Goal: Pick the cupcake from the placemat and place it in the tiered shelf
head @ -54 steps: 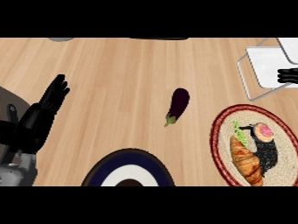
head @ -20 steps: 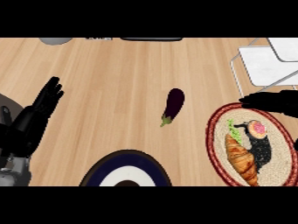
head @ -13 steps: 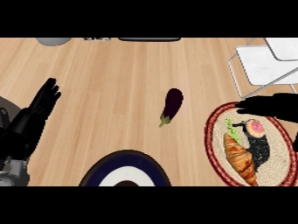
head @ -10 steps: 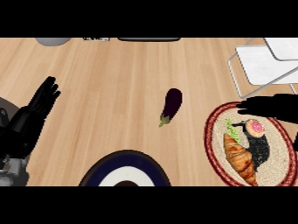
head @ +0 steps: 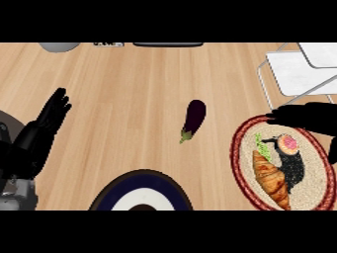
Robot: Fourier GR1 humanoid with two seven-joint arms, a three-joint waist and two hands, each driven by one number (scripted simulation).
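Right robot hand hovers over cupcake (on placemat).

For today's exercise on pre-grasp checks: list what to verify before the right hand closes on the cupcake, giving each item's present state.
1. Cupcake lies on the placemat: ok.
2. Right hand near the cupcake: ok, at the placemat's upper edge.
3. Fingers round the cupcake: not ok, nothing held.
4. Croissant clear of the cupcake: ok.
5. Tiered shelf unobstructed: ok.
6. Left hand out of the way: ok.
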